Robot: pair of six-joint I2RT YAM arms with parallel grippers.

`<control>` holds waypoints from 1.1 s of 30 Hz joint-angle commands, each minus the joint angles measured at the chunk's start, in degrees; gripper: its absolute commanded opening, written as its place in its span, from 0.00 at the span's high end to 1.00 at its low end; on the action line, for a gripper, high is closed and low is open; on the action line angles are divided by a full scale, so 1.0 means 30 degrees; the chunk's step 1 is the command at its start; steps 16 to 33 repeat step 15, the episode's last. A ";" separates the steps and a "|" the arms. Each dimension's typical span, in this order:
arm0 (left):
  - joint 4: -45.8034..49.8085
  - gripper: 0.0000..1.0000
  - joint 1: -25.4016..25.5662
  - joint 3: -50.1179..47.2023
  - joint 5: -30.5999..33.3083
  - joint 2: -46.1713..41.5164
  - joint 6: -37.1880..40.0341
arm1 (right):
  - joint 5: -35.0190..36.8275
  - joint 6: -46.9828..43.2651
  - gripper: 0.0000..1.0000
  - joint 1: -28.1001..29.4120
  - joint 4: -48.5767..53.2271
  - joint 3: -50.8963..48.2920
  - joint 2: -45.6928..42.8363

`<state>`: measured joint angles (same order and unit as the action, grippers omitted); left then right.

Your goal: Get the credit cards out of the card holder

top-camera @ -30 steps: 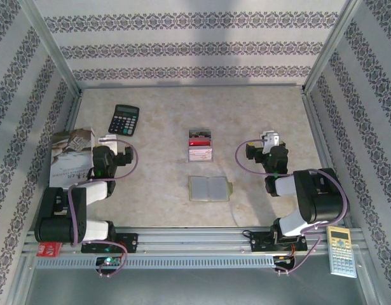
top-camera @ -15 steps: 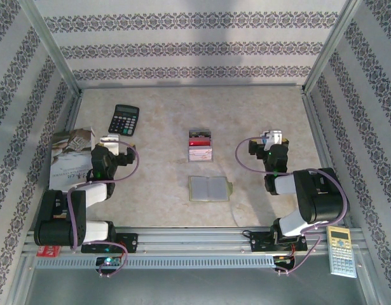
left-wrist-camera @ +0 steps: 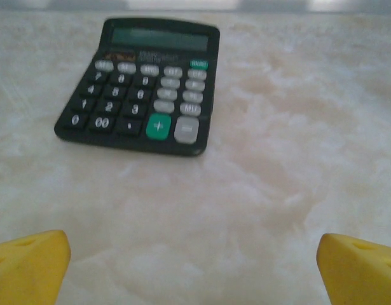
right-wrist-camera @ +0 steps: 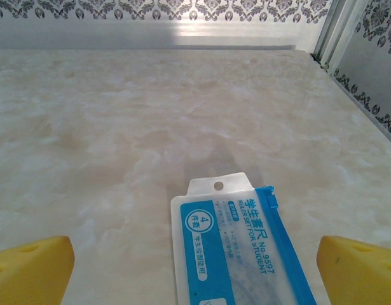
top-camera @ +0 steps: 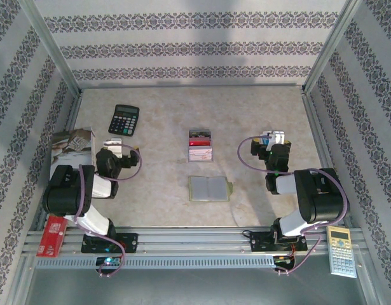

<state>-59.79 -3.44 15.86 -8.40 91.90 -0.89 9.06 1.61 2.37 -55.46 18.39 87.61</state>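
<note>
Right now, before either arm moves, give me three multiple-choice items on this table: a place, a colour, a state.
1. Where on the table does the black calculator lie? A far left; B near right; C centre.
2. What colour is its plus key? A red; B green; C yellow.
3. How is the card holder? A snapped shut; B lying open; C standing on edge.
Answers: 1 A, it sits far left in the top view; 2 B, the left wrist view shows it green; 3 B, its pale lining faces up.
</note>
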 commanded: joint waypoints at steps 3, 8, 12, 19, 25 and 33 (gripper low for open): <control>0.0999 0.00 -0.0156 0.1621 0.0426 -0.0309 -0.0614 | 0.0296 0.0375 0.02 0.0000 -0.0087 0.0326 -0.0025; 0.1336 0.00 0.0269 0.1818 0.1306 -0.0266 -0.0351 | 0.0291 0.0344 0.02 -0.0007 -0.0087 0.0333 -0.0047; 0.0975 0.01 0.0269 0.1707 0.1235 -0.0196 -0.0349 | 0.0203 0.0314 0.02 0.0001 0.0012 0.0871 0.0023; 0.1162 0.00 0.0269 0.1799 0.1087 -0.0208 -0.0269 | 0.0173 0.0334 0.02 0.0000 -0.0045 0.0812 -0.0025; 0.1162 0.00 0.0269 0.1799 0.1087 -0.0208 -0.0269 | 0.0173 0.0334 0.02 0.0000 -0.0045 0.0812 -0.0025; 0.1162 0.00 0.0269 0.1799 0.1087 -0.0208 -0.0269 | 0.0173 0.0334 0.02 0.0000 -0.0045 0.0812 -0.0025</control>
